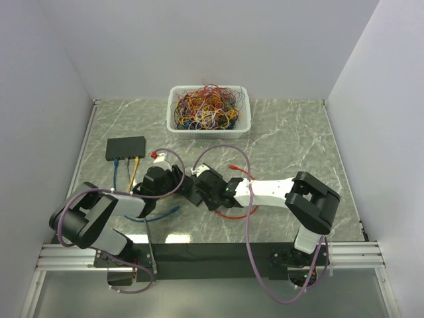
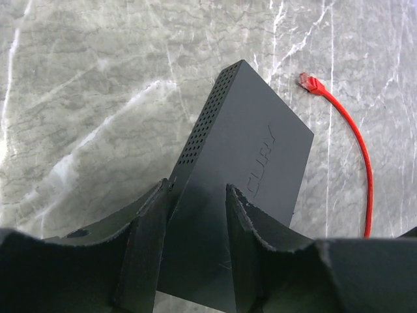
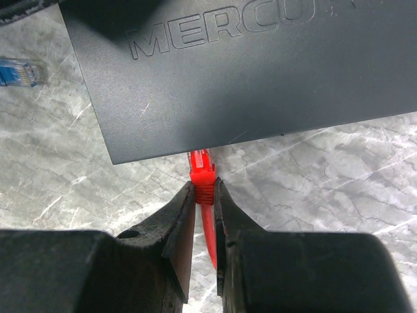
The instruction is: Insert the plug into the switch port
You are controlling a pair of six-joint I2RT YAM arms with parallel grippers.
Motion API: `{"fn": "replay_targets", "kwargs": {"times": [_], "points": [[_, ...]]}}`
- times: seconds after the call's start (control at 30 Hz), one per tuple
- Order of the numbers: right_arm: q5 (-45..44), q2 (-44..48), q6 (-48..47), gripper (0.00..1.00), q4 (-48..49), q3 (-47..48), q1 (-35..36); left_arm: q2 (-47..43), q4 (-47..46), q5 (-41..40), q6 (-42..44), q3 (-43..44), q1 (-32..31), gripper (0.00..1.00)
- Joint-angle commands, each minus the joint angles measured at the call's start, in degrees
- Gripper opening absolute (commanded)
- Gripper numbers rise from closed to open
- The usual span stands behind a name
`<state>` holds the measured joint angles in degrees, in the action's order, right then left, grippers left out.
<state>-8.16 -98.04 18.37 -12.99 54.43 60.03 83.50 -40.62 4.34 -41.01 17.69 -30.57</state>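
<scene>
Care matters now: the right gripper (image 3: 204, 185) pinches the red plug (image 3: 201, 168) tight, and the left gripper (image 2: 197, 194) holds the black switch (image 2: 251, 147) steady. Push straight in, slowly, no tilting.

Two claws are counted: the left claw (image 2: 197, 195) and the right claw (image 3: 204, 186). Two switches are counted. A near switch (image 2: 247, 163) is clasped between the left claw's fingers, just ahead of the right claw. A far switch (image 1: 126, 147) is set well ahead and left of the left claw. One red cable (image 2: 365, 163) is counted, its plug (image 3: 201, 166) pinched at the right claw's tips. One yellow cable (image 1: 134, 171) and one blue cable (image 1: 116, 171) are seen at the far switch. One basket (image 1: 209, 132) is counted, far ahead of both claws; the wires in it are too tangled to be counted.
</scene>
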Motion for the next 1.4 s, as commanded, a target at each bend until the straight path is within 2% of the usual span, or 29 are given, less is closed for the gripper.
{"fn": "replay_targets", "kwargs": {"times": [0.0, 0.2, 0.33, 0.63, 0.9, 1.07, 1.37], "points": [[-2.91, 1.62, 1.05, 0.0, 6.92, -0.29, 0.26, 2.53, -2.87, 9.46, -0.12, -2.31, -2.83, 0.45], [-3.08, 3.82, 0.7, 0.0, 10.96, -4.07, 0.26, 7.81, -14.29, 12.18, -1.08, -5.3, -3.71, 0.44], [-3.79, 4.0, 0.53, 0.0, 12.29, -5.22, 0.26, 10.88, -18.08, 11.92, -0.91, -5.65, -5.46, 0.42], [-5.02, 1.89, 0.44, 0.0, 12.91, -5.22, 0.35, 11.68, -20.11, 5.69, -0.82, -6.53, -9.95, 0.41], [-6.07, 1.89, -0.44, 0.0, 12.73, -4.25, 0.35, 10.63, -18.26, -2.05, -1.88, -5.91, -13.46, 0.38], [-6.86, 3.38, -0.53, 0.0, 12.91, -5.13, 0.26, 11.86, -21.34, -0.39, -1.44, -6.35, -13.73, 0.38], [-8.44, 3.64, 0.17, 0.0, 15.01, -5.39, 0.35, 14.4, -26.97, 7.7, 0.23, -6.1, -14.26, 0.39]]}}
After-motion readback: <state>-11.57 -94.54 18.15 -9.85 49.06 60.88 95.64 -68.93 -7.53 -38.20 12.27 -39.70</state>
